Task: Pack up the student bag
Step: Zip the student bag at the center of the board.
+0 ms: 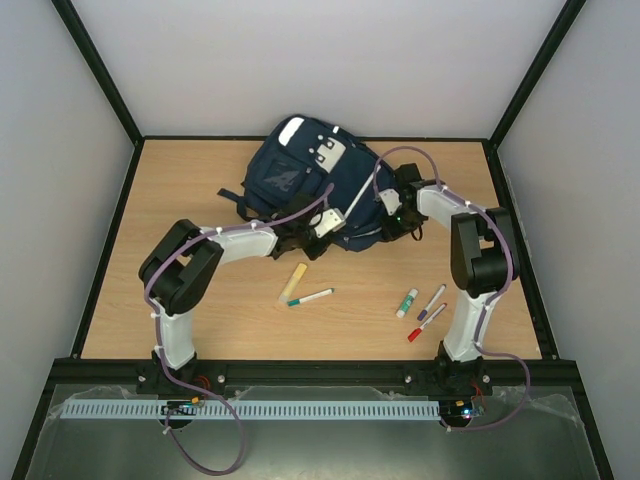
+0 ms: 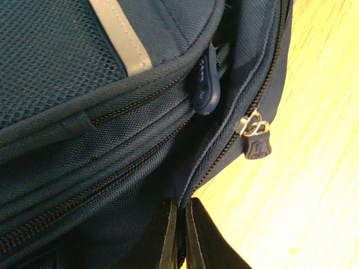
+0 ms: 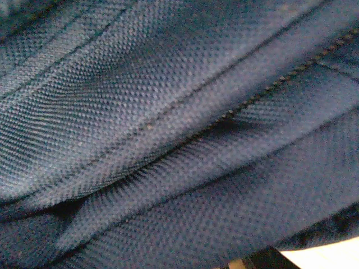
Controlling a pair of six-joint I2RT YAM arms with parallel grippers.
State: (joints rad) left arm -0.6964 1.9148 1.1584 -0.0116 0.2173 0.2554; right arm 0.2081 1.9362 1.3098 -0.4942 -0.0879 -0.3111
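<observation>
Item: student bag (image 1: pixel 300 175), a navy backpack lying flat at the upper centre of the wooden table (image 1: pixel 200 200), grey-white patch uppermost. A navy zip pull (image 2: pixel 207 84) and a metal-ringed zip pull (image 2: pixel 255 139) show mid-frame in the left wrist view. The left gripper (image 2: pixel 179 210) is at the bag's near edge, claw pinched together on a seam ridge. The right gripper (image 1: pixel 388 205) is against the bag's right side, claw state impossible to tell; a yellow highlighter (image 1: pixel 293 283) lies below centre.

- The left arm (image 1: pixel 205 262) reaches forward and inward, elbow bent low over the counter — its left tool (image 2: pixel 180 216) has both fingers pressed together.
- The right arm (image 1: pixel 480 255) stands folded at the elbow, forearm angled inward — the right tool (image 1: pixel 392 206) is too hidden to show its finger spacing.
</observation>
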